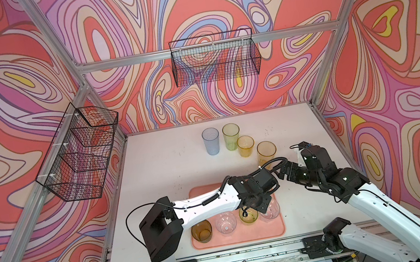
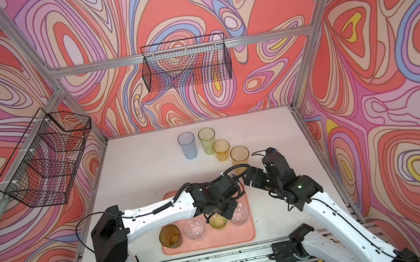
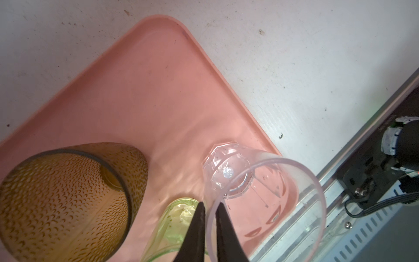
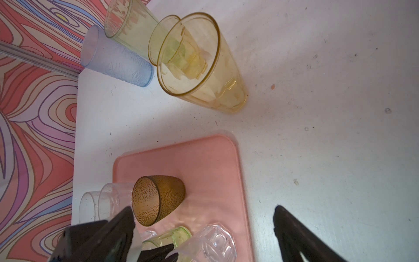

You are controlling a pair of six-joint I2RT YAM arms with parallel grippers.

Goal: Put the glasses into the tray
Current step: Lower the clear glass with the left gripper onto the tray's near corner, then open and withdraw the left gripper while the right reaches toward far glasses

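The salmon-pink tray (image 1: 239, 238) sits at the table's front. In both top views a brown glass (image 1: 201, 231), a clear one (image 1: 225, 223), a green one (image 1: 248, 215) and a clear faceted glass (image 1: 271, 210) stand in it. My left gripper (image 3: 210, 204) is shut on the rim of that faceted glass (image 3: 267, 188), one finger inside and one outside, beside the green glass (image 3: 174, 217). My right gripper (image 4: 204, 226) hangs open and holds nothing above the tray's far right corner. Pale blue (image 1: 211, 140), yellow-green (image 1: 231, 136), yellow (image 1: 246, 145) and yellow-orange (image 1: 267, 153) tall glasses stand on the table behind.
Black wire baskets hang on the left wall (image 1: 81, 154) and the back wall (image 1: 215, 58). My left forearm (image 1: 207, 203) lies across the tray's far half and hides it in both top views. An aluminium rail (image 1: 240, 260) runs along the table's front edge.
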